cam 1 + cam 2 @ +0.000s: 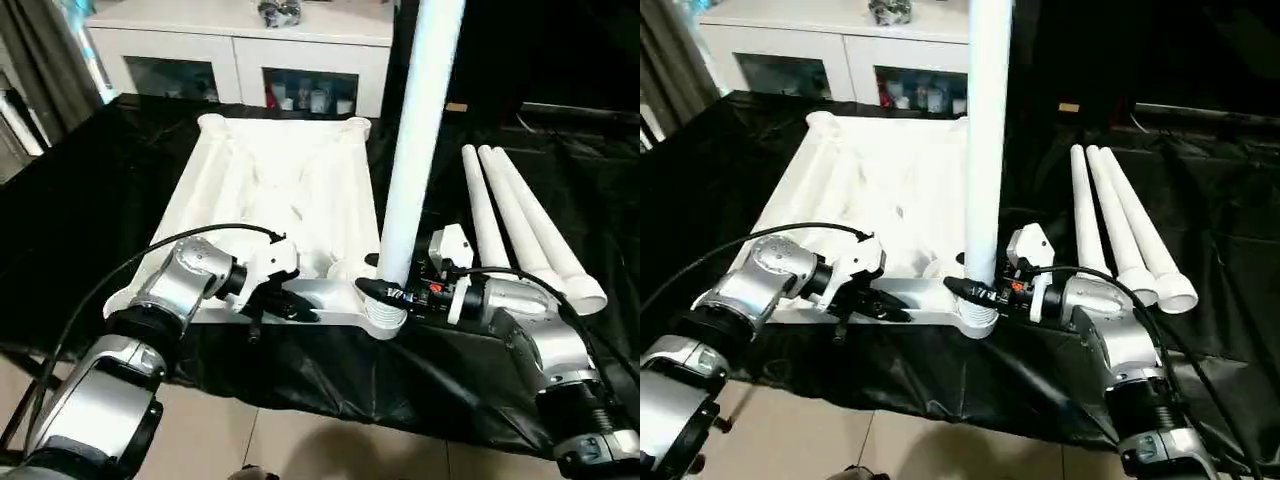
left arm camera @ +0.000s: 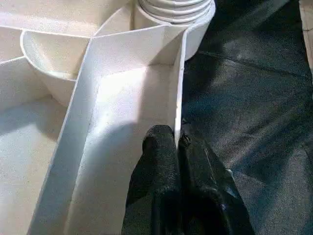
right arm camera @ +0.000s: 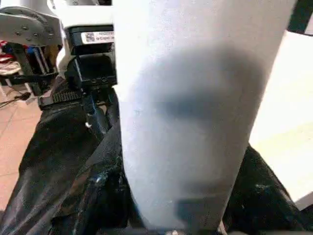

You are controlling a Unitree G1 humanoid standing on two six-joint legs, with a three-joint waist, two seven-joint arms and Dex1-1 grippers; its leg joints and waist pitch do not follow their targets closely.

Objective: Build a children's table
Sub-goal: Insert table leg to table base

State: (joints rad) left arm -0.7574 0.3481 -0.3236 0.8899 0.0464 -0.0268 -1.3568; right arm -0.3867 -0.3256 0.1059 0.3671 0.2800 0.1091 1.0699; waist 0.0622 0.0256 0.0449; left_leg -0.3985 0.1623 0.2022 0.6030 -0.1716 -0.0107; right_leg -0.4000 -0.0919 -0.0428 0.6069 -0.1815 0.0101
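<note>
Tabletop (image 1: 280, 190) first: it lies underside up on the black cloth (image 1: 120, 200), ribs showing, and my left gripper (image 2: 177, 139) has its two black fingers pinched together on the thin near rim wall, one finger inside it and one outside. From the head camera that gripper (image 1: 290, 300) sits at the near edge, just left of the near right corner socket (image 1: 385, 320).

My right gripper (image 1: 385, 290) is clamped around the upright leg (image 1: 415, 130), low down, just above the socket where the leg's ribbed foot stands. My right wrist camera sees the leg close up and, behind it, the left wrist's housing with a white sticker (image 3: 95, 36) carrying a square code (its print is too small for me to read).

Three spare legs (image 1: 520, 220) lie side by side on the cloth to the right, well apart from the tabletop. Bare cloth lies between them and the tabletop, and tiled floor (image 1: 300, 445) begins at the cloth's near edge. A white cabinet (image 1: 250, 60) stands beyond.
</note>
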